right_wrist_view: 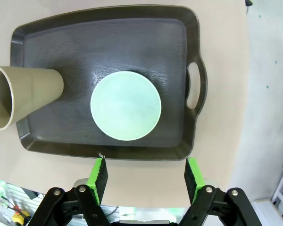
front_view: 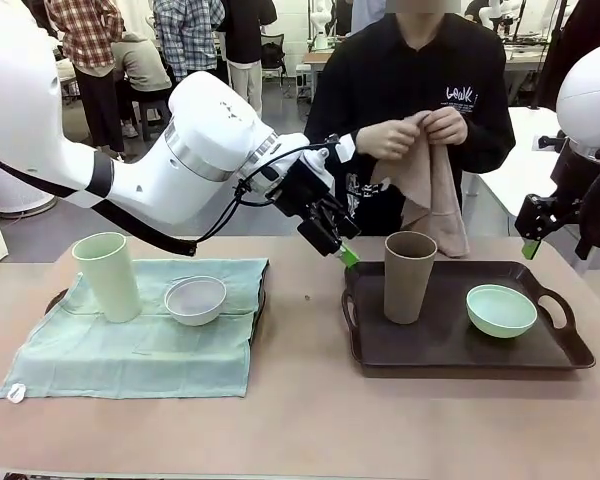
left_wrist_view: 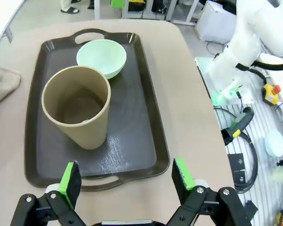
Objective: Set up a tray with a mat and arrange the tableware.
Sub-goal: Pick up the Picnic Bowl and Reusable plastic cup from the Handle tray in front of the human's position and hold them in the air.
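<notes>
Your left gripper [left_wrist_view: 127,175]: open, empty; tan tumbler [left_wrist_view: 78,113] at 11 o'clock. Right gripper [right_wrist_view: 146,175]: open; mint bowl [right_wrist_view: 126,105] at 12.

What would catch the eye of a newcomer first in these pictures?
The white left arm reaches across the middle, its open left gripper hanging over the left end of the dark tray, on which a tan-brown tumbler and a mint green bowl stand. At the table's left, a pale green tumbler and a white bowl sit on a green mat; beyond, a person holds a tan cloth.
</notes>
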### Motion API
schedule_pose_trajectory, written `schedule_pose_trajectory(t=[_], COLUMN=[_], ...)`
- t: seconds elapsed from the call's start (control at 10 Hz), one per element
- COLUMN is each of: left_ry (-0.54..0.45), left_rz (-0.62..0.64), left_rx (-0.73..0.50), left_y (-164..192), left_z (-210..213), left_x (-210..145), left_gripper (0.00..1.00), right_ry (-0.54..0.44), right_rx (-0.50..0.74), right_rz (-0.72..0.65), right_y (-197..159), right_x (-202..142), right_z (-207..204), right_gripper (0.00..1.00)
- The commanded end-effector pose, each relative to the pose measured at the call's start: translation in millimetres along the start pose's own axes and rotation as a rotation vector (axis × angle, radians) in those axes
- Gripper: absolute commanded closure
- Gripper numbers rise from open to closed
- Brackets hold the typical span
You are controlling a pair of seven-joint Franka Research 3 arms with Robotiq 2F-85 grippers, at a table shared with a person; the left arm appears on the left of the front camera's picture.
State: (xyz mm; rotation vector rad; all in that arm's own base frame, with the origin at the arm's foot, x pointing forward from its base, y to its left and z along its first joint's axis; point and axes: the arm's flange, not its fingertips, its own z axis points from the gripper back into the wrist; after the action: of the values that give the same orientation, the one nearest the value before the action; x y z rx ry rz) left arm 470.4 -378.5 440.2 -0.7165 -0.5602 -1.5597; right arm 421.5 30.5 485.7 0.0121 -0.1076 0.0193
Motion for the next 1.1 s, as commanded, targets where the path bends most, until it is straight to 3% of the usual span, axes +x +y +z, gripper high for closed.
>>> schedule_pose_trajectory(t=[0.0,0.1,0.5,1.0], left_ry=[0.02,0.081,0.021,-0.013], left_rz=[0.01,-0.045,-0.074,0.007], left_rx=[0.029,0.08,0.113,0.147], left_y=[6,4,12,40], left_z=[-10,-18,-50,-83], left_x=[-10,-11,-13,-11], left_gripper=[0.0,0.0,0.0,0.0], right_ry=[0.016,0.008,-0.004,0.021], right_rx=[-0.03,-0.019,-0.009,-0.018], right_rz=[-0.029,-0.026,0.046,0.094], right_y=[-5,-9,-19,-20], right_x=[5,8,12,8], right_z=[-11,-21,-60,-79], right_gripper=[0.15,0.15,0.15,0.15])
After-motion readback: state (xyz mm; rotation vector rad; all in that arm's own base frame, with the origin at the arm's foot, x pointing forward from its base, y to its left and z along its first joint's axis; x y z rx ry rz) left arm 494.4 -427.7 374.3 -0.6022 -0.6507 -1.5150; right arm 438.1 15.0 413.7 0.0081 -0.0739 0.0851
